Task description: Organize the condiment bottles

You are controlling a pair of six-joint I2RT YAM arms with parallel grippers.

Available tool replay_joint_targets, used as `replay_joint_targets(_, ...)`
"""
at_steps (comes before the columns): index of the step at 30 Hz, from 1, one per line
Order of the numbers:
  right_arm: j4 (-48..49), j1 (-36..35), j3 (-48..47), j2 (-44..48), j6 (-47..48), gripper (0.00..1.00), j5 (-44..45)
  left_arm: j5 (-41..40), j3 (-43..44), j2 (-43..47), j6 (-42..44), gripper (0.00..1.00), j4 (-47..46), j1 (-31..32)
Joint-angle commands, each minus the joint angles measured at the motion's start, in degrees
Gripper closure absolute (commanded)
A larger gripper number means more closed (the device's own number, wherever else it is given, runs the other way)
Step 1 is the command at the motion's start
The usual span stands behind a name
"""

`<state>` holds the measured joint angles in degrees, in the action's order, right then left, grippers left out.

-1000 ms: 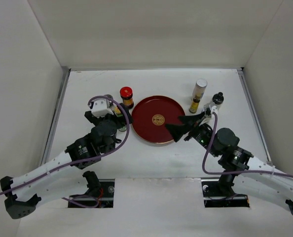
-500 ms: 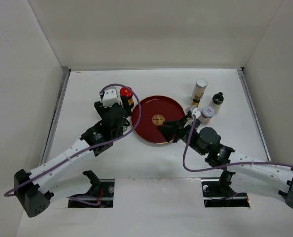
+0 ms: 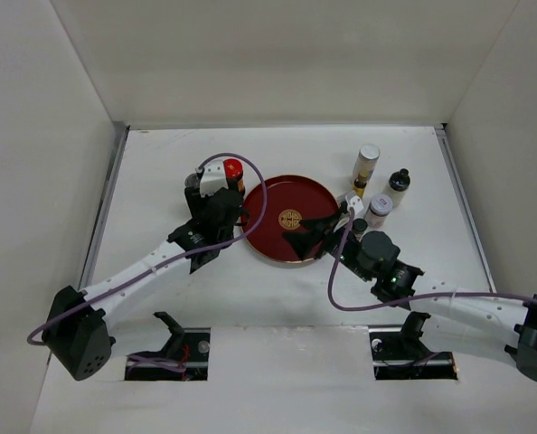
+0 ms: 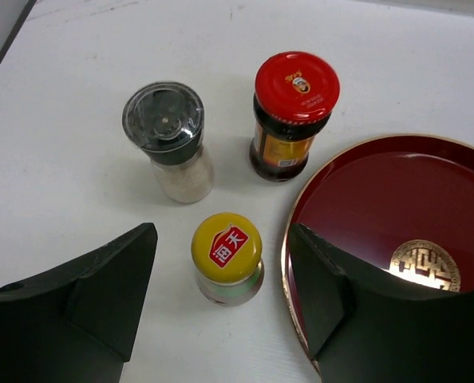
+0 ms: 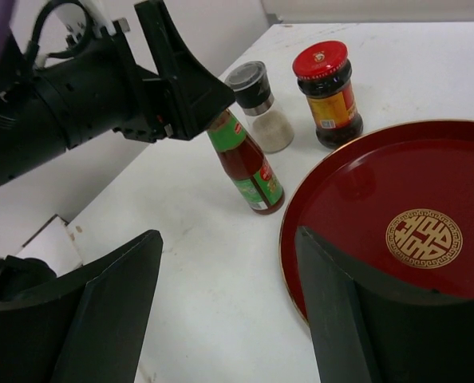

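Shut in on three sides by white walls: left, right and back. At the middle of the white surface (image 3: 160, 154), one round red tray (image 3: 291, 192) with a gold rim. Broad open surface behind the tray up to the back wall, and more between the left wall and the left group.

Tight room at the tray's left rim, with three bottles clustered there: a red-capped jar (image 4: 295, 86) nearly at the rim, a clear-topped grinder (image 4: 163, 118) just beside it, and a green yellow-capped bottle (image 4: 227, 249) nearer the arm bases, only a narrow strip from the rim. Released and wide apart, the left jaws, one on each side of the yellow cap with gaps both sides, gripping nothing.

Right of the tray, five bottles close together: a cream silver-topped cylinder (image 3: 368, 155), a small dark bottle (image 3: 358, 189) at its foot, a black-capped bottle (image 3: 399, 181), a silver-lidded shaker (image 3: 378, 207) and a dark-capped one beside the right gripper. Possibly more behind the right arm (image 3: 431, 294): cannot tell. Released and wide apart too, the right jaws, over the tray's near rim, gripping nothing.
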<state>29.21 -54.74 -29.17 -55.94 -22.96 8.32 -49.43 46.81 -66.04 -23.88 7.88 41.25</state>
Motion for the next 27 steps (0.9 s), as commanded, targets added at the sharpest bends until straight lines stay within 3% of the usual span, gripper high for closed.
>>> replay_joint_targets(1,4.63,0.56,-0.19,-0.3,-0.59,0.26,-0.76,1.17,-0.4,-0.49,-1.7,0.36,-3.92,-1.22)
replay_joint_targets(5,4.63,0.73,-0.19,-0.66,-0.59,0.26,-0.85,1.97,-1.45,-1.81,-1.87,0.39,-5.94,-1.57)
replay_joint_targets(11,4.8,0.91,-0.19,-0.84,-0.59,0.28,-1.02,3.55,-2.42,-3.57,-1.79,0.52,-8.22,-3.06)
replay_joint_targets(18,4.8,1.0,-0.1,-0.66,-0.77,0.3,-1.02,1.54,-2.07,-1.9,-0.03,0.8,-9.11,-3.6)
replay_joint_targets(27,5.59,2.66,1.04,0.57,-1.56,0.31,1.17,-3.31,3.63,5.4,5.86,0.85,-11.22,0.44)
